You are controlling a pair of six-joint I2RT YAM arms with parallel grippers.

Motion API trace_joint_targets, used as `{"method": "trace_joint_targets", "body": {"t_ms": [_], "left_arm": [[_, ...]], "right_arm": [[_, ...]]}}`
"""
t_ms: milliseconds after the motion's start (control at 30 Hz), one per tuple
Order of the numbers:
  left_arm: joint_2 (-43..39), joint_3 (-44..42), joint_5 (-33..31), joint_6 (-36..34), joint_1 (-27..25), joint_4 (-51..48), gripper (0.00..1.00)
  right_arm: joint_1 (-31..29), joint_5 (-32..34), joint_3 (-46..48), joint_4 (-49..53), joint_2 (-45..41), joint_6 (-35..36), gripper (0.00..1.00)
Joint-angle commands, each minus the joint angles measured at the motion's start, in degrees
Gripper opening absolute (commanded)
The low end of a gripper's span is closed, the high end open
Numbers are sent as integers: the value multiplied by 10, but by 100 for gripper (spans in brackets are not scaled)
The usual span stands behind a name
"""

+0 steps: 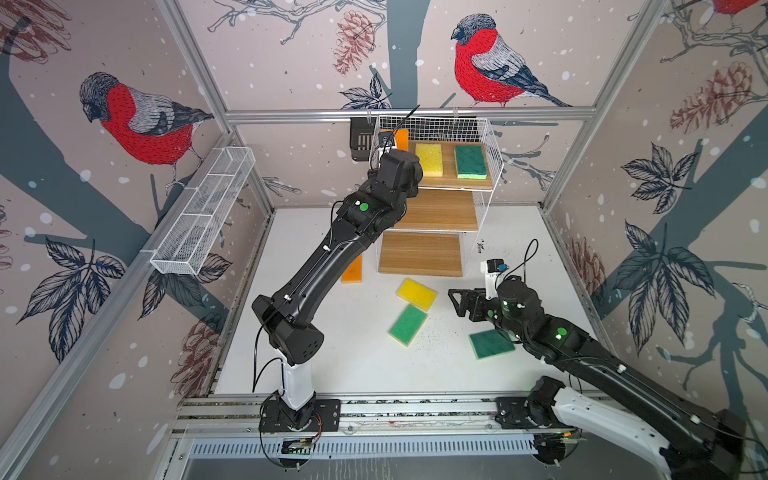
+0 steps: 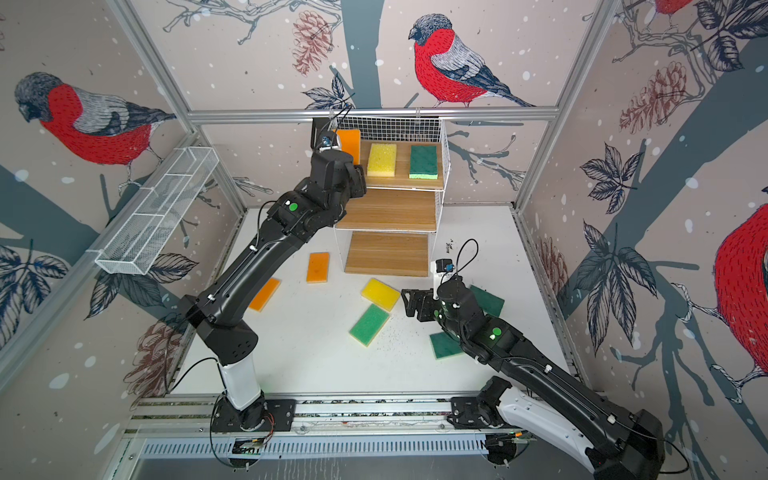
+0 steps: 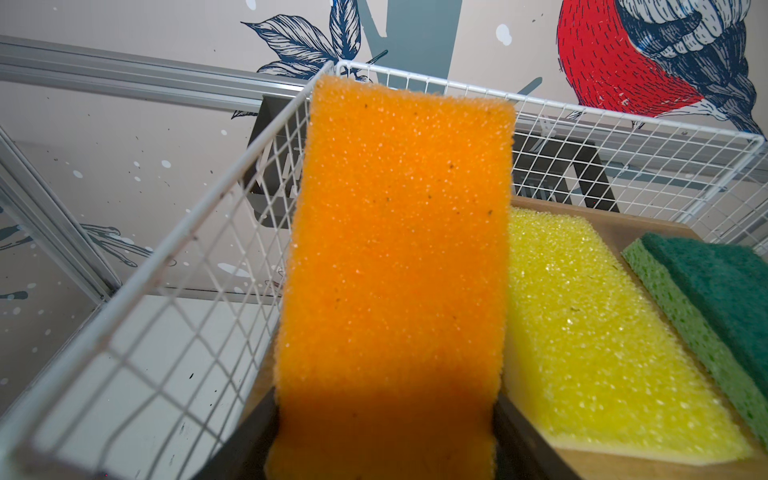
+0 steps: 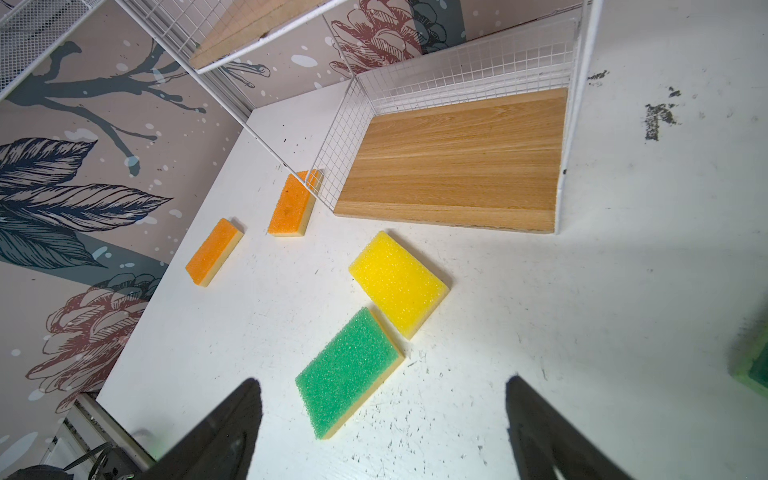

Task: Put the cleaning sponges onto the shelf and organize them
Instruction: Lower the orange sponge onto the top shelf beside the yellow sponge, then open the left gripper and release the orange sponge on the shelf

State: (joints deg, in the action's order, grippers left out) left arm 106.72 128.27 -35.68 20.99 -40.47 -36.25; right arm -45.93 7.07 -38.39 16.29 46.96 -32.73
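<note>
Orange foam: the orange sponge (image 3: 395,249) is standing tilted up off the top board (image 1: 449,166) of the shelf (image 3: 166,270), at its left end, just beside the yellow sponge (image 3: 602,332). A dark green sponge (image 3: 715,299) is lying beyond that. The left gripper (image 3: 384,399) is flanking the orange sponge's near end; whether its fingers are pinching or letting go, I cannot tell. The right gripper (image 1: 455,303) is hovering spread wide and empty over the table (image 1: 332,365).

Step in hand, as judged: laying the orange sponge flat, third in the row. Doing it well is going to need the far end tipping down inside the wire wall, long edges running parallel to the yellow sponge without nudging it, and release only once the foam is resting on wood.

The table is showing dark specks. Lying loose on it: orange pair (image 2: 318,267), yellow one (image 1: 417,294), light green one (image 1: 408,324), dark green pair (image 1: 490,344). The middle board (image 1: 436,210) and lower board (image 1: 419,253) are sitting bare. Bird-print panels (image 1: 145,124) are enclosing the cell; a mesh trough (image 1: 199,216) is hanging on the left wall.
</note>
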Motion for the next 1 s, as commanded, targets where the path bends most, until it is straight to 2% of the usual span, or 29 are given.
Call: {"method": "trace_joint_targets", "body": {"t_ms": [0, 333, 967], "left_arm": [[4, 2, -1, 7, 2, 2, 68], [19, 25, 1, 19, 2, -12, 74], [10, 33, 27, 33, 2, -12, 77]], "right_arm": [[1, -6, 0, -21, 2, 10, 91], [5, -9, 7, -23, 3, 13, 91], [12, -12, 16, -20, -10, 9, 92]]}}
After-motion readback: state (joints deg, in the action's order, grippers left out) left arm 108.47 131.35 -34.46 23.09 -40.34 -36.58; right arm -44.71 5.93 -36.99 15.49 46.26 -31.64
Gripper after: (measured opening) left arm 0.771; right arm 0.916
